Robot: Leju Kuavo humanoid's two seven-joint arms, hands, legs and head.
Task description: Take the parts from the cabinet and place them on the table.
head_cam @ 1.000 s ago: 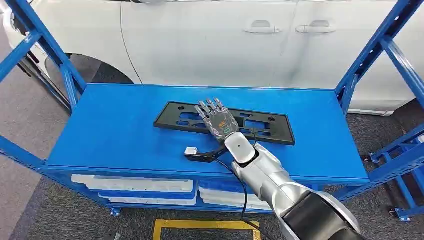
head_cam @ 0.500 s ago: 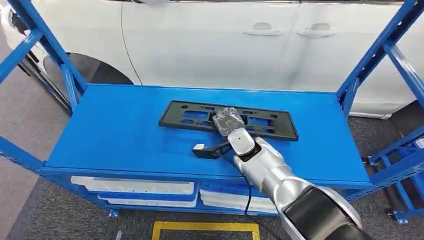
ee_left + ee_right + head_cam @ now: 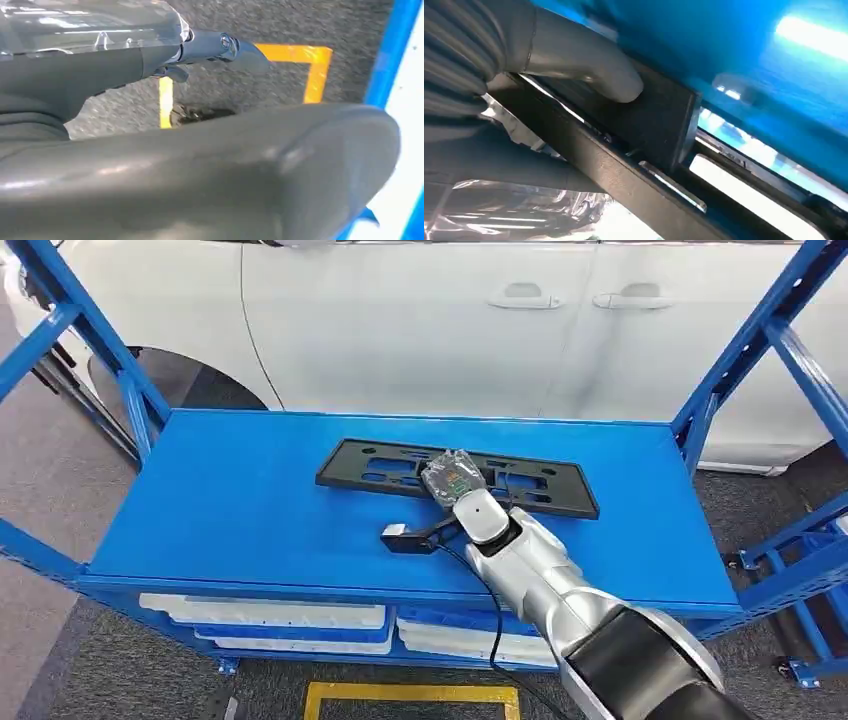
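Observation:
A long black plate frame [image 3: 380, 466] with cut-outs lies across the middle of the blue cabinet shelf [image 3: 230, 500]. My right hand [image 3: 455, 476] sits on its middle with the fingers curled down over it. In the right wrist view the grey thumb [image 3: 589, 70] presses on one face of the black frame [image 3: 659, 125] and the fingers wrap its bar from the other side. My left hand [image 3: 200, 165] hangs over the floor, its thumb and a straight finger [image 3: 220, 47] apart, holding nothing.
Blue rack uprights rise at the left [image 3: 95, 335] and right [image 3: 745, 345] of the shelf. A white car [image 3: 450, 320] stands close behind it. White trays [image 3: 270, 615] fill the lower shelf. Yellow floor tape [image 3: 410, 692] marks the grey carpet in front.
My right hand lay flat with straight fingers over the frame. Its fingers have since curled down and closed on it, and the frame has shifted slightly to the right.

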